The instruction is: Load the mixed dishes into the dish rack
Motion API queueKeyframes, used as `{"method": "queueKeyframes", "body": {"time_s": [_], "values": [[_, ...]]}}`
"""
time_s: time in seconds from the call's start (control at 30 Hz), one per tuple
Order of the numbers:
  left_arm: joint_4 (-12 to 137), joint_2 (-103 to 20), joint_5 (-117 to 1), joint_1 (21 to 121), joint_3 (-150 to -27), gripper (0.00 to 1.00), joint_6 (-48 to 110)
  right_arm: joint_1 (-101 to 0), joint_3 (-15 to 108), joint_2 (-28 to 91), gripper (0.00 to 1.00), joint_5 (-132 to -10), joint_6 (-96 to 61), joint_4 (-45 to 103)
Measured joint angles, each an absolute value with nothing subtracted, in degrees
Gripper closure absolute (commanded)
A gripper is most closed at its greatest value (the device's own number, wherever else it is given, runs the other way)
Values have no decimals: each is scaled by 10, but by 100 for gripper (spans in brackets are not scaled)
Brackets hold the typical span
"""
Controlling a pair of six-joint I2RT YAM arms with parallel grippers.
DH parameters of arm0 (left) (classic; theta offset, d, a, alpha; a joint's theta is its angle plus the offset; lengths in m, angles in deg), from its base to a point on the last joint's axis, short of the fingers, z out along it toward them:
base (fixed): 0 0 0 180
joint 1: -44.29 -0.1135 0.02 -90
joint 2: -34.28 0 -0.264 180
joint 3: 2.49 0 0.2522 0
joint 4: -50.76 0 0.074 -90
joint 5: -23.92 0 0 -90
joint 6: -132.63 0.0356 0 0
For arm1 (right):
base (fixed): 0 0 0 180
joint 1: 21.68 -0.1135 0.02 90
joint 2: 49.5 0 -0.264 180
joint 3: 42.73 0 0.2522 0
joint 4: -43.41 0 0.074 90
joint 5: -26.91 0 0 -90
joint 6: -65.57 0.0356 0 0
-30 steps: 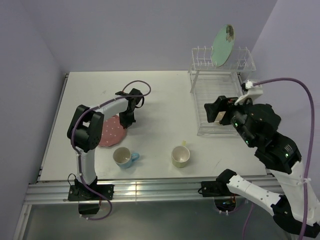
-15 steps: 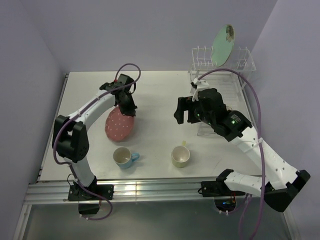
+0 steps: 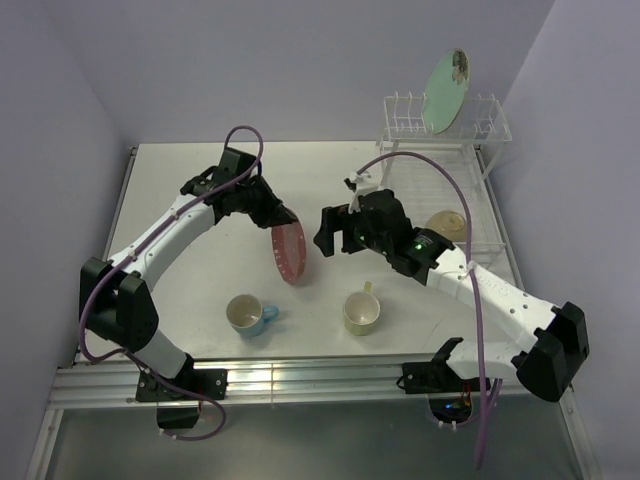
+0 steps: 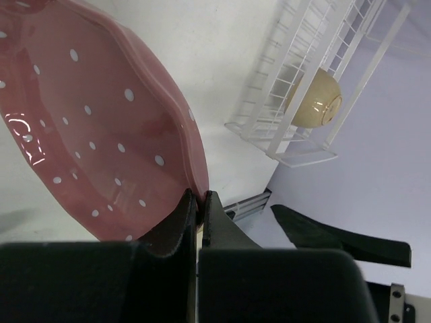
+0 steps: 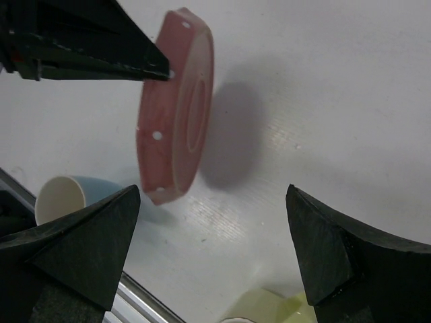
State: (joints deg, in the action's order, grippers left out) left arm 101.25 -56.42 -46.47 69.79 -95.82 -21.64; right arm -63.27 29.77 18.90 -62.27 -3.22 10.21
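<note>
Left gripper clamped on rim of pink white-dotted plate, held on edge above white table. Right gripper jaws spread wide, empty, near plate. Cream bowl lies in white wire dish rack's lower basket.

No writing, label, brand or number legible anywhere. The pink white-dotted plate carries only dots (pattern, not print). The mint-green flowered plate shows a dark motif near its rim, too small to make out.
</note>
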Motion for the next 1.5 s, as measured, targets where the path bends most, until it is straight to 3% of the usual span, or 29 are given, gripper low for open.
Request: {"method": "queueKeyframes", "body": {"time_s": [0.47, 0.67, 0.8, 0.83, 0.9, 0.97, 1.0, 1.2, 1.23, 1.27, 1.33, 1.37, 1.5], "values": [[976, -564, -424, 698, -947, 100, -287, -706, 288, 272, 6, -621, -35, 209], [954, -564, -402, 698, -947, 100, -316, -724, 285, 277, 18, -572, -48, 224], [930, -551, -391, 698, -933, 100, -338, -724, 285, 279, 40, -541, -57, 235], [928, -546, -389, 698, -929, 100, -343, -724, 285, 281, 53, -533, -60, 237], [924, -536, -385, 698, -923, 100, -351, -724, 285, 287, 60, -521, -64, 241], [917, -524, -386, 698, -915, 100, -361, -724, 285, 293, 79, -513, -66, 245], [914, -521, -387, 697, -911, 100, -365, -726, 285, 294, 100, -507, -70, 247], [908, -515, -386, 696, -905, 100, -374, -731, 285, 294, 100, -487, -72, 250], [908, -515, -385, 696, -905, 98, -374, -733, 285, 293, 100, -483, -72, 249], [908, -515, -384, 696, -905, 66, -374, -734, 285, 291, 100, -480, -73, 247], [907, -515, -377, 697, -905, 28, -372, -736, 285, 285, 100, -472, -71, 239], [906, -514, -371, 697, -908, 2, -369, -736, 285, 283, 100, -469, -70, 229], [909, -509, -360, 697, -941, 1, -367, -736, 285, 282, 100, -451, -65, 169]]}}
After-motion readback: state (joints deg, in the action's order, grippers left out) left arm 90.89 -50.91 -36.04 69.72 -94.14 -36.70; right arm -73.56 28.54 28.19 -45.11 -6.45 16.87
